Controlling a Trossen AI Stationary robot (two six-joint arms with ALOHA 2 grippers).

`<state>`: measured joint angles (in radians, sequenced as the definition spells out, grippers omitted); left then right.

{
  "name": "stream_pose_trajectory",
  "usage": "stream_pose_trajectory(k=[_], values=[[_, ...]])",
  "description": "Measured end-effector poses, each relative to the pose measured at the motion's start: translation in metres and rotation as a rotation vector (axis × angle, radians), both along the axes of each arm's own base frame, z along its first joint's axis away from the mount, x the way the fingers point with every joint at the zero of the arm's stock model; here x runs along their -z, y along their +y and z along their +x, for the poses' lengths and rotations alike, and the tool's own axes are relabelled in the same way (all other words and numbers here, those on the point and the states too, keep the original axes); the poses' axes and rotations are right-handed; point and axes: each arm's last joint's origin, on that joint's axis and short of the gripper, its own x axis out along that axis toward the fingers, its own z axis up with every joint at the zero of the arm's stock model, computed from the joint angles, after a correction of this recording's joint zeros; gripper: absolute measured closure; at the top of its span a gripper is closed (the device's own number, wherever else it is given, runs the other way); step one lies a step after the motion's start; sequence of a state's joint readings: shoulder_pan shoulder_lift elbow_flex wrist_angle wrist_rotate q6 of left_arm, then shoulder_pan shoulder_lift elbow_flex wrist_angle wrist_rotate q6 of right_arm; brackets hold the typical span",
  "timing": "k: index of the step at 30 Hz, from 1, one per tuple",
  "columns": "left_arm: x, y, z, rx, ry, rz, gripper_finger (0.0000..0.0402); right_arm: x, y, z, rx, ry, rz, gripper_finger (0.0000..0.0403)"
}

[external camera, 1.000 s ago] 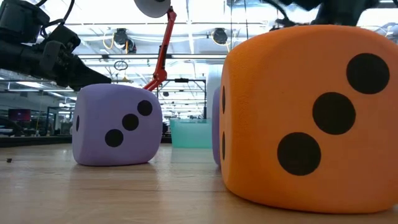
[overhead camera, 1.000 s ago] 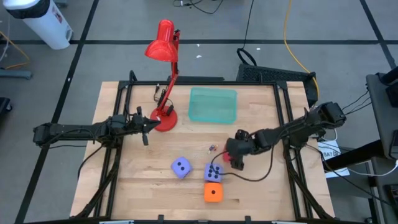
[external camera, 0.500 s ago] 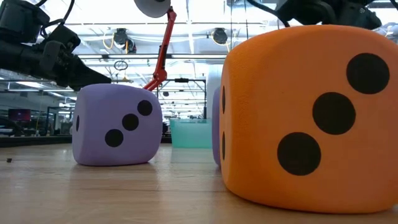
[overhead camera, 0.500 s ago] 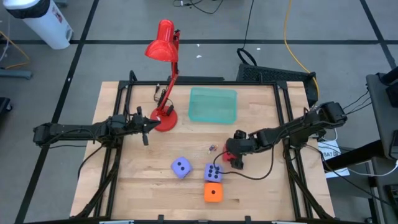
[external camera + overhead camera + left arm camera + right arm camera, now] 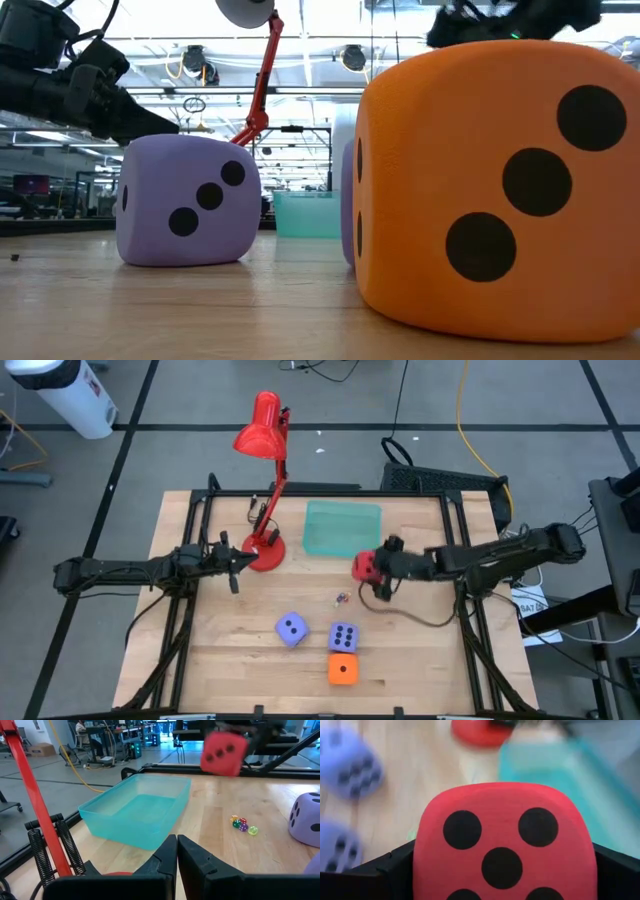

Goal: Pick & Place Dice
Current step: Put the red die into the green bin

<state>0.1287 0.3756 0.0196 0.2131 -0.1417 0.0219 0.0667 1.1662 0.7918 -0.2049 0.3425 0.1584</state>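
The red die (image 5: pixel 364 566) hangs in the air just near of the teal tray (image 5: pixel 343 528), and my right gripper (image 5: pixel 372 570) holds it. It also shows in the left wrist view, where the red die (image 5: pixel 224 752) is well above the wood. Two lavender-blue dice (image 5: pixel 291 628) (image 5: pixel 343 637) and the orange die (image 5: pixel 342 670) rest flat on the table near its front. My left gripper (image 5: pixel 177 851) is shut on nothing and waits beside the red lamp's base (image 5: pixel 266 550). My right gripper pinches the red die between its two fingers (image 5: pixel 395 867), on two opposite side faces (image 5: pixel 427 870). The five-pip face looks back at the wrist. The fingers come from the table's right, slanting a little down. The die is lifted clear of the table.
A red desk lamp (image 5: pixel 262 435) stands at the far left of the table, its head out beyond the far edge. A cluster of tiny coloured dice (image 5: pixel 341 598) lies between the tray and the large dice. Bare wood lies at the table's left.
My right gripper has risen from the table with the red die and carried it toward the far edge and the tray. It has also tipped from pointing steeply down to nearer level. The die is now clear of the wood.
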Motion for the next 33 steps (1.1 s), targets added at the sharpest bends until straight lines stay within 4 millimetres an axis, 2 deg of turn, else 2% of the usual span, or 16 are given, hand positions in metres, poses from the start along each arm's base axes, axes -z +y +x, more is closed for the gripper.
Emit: stream_pose_trajectory(k=[6,9,14,16,19,24,28,33], values=[[0.000,0.000,0.000,-0.001,-0.001,-0.004,0.0378,-0.008,-0.060,0.002,0.089,-0.020,-0.188,0.0007],[0.000,0.000,0.000,0.000,-0.001,-0.004,0.0378,-0.004,-0.088,0.004,0.058,0.003,-0.255,0.0005],[0.000,0.000,0.000,0.000,-0.001,0.000,0.0378,0.009,-0.121,0.009,-0.004,-0.036,-0.194,0.0004],[0.000,0.000,0.000,-0.011,-0.001,-0.001,0.0378,0.021,-0.134,0.008,0.000,0.006,-0.153,0.0003],[0.000,0.001,0.000,-0.038,-0.012,-0.036,0.0378,0.039,-0.143,0.009,-0.022,0.045,-0.052,0.0003],[-0.004,0.001,0.001,-0.032,-0.075,-0.098,0.0378,0.048,-0.146,0.015,-0.070,0.045,-0.062,0.0003],[-0.006,-0.001,0.004,0.028,-0.035,-0.123,0.0387,0.042,-0.147,0.018,-0.088,-0.012,-0.092,0.0003],[-0.036,0.001,0.021,0.026,-0.027,-0.127,0.0396,0.040,-0.146,0.019,-0.125,-0.025,-0.119,0.0003]])
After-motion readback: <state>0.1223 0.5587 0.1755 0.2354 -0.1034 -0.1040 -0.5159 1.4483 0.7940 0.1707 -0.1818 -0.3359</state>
